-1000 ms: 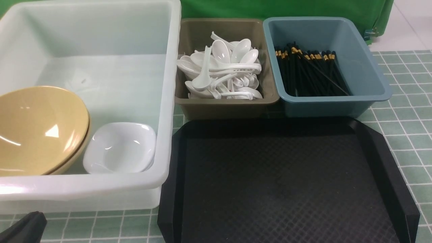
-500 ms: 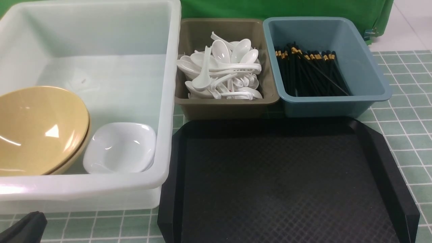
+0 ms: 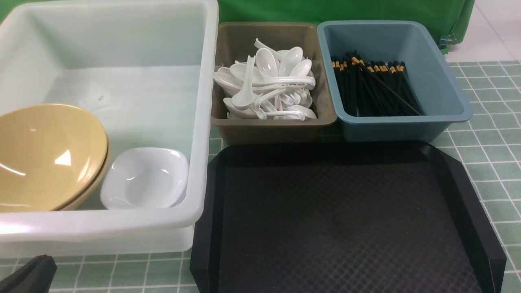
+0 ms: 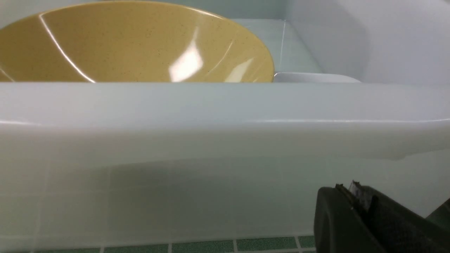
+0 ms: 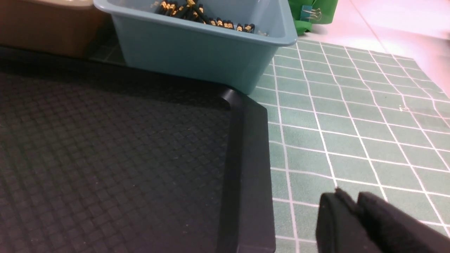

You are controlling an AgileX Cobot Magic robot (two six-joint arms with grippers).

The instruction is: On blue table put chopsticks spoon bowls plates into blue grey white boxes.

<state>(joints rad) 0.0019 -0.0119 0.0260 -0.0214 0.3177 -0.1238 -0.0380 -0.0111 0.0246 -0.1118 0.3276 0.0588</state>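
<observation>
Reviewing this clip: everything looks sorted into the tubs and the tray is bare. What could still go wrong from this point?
The tan bowls lean tilted against the white dish in the white tub, so a knock might slide them. The left hand sits low beside that tub's near wall and could bump it when lifting. The spoons are heaped high in the grey tub; a nudge may spill one.
</observation>
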